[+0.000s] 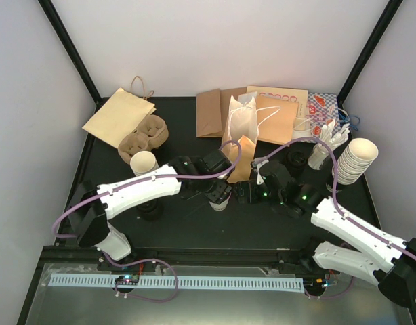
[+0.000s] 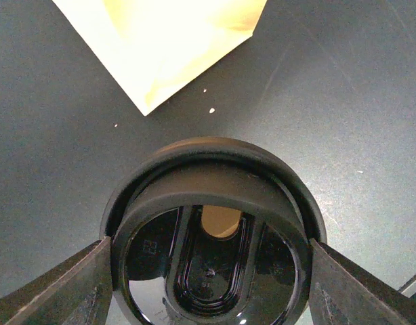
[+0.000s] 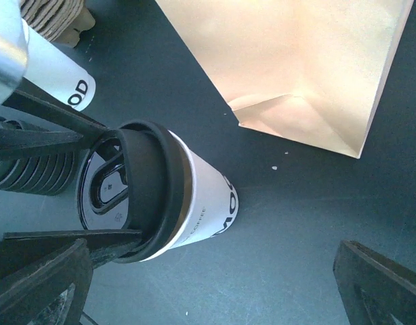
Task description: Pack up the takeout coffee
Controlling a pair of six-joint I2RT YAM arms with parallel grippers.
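One takeout coffee stands upright mid-table, a cream-white cup with a black sip lid. My left gripper comes down from above and is shut on that lid, its fingers pressed against both sides of the rim. My right gripper hovers just right of the cup. It is open, and nothing is held between its fingers. The cup shows in the left part of its gap.
A tan paper bag stands open just behind the cup. A lidless cream cup and a brown pulp carrier sit at the left. More bags lie at the back, a cup stack at the right, and black lids near the left arm.
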